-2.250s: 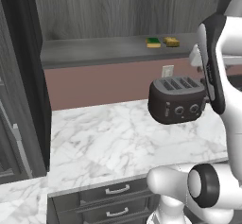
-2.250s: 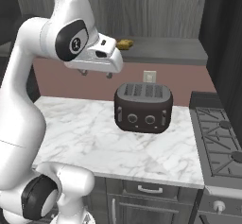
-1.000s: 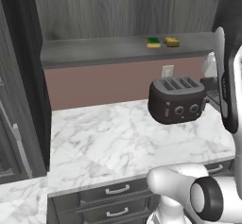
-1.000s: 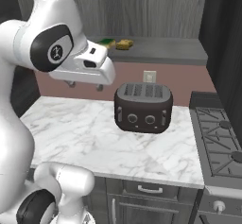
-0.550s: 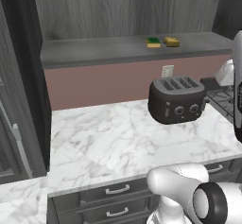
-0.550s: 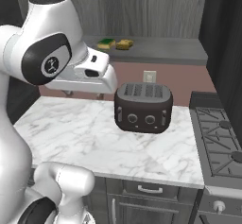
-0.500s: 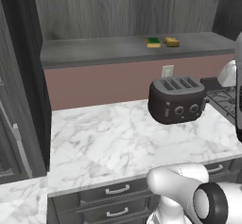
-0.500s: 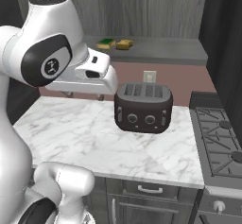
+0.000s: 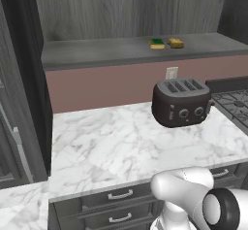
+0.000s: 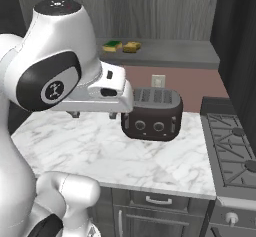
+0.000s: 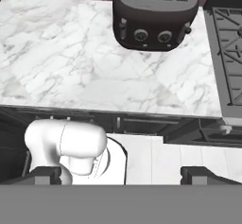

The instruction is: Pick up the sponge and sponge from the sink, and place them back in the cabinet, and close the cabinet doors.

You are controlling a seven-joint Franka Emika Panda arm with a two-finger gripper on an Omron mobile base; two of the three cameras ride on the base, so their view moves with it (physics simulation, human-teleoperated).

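Both sponges lie side by side on the cabinet's grey inner shelf [image 9: 97, 54], above the pink back wall. The green-topped sponge [image 9: 156, 43] [image 10: 113, 46] is on the left and the golden-tan sponge [image 9: 175, 42] [image 10: 132, 46] on the right. My gripper [image 10: 93, 114] [image 11: 123, 176] hangs well below and in front of the shelf, over the counter's front edge. It points down, is open, and holds nothing. The shelf front stands uncovered. The sink is out of view, and the cabinet doors stand open at the sides.
A dark four-slot toaster [image 9: 181, 103] [image 11: 155, 15] stands on the white marble counter [image 9: 111, 146] below the sponges. A stove [image 10: 232, 151] adjoins the counter on the right. Dark drawers [image 9: 116, 195] sit under the counter, and a tall dark unit [image 9: 19, 78] rises at the left.
The arm has swung down and away from the shelf, out of the left base view and closer in the right one. The jaws stay open. Both sponges rest where they were.
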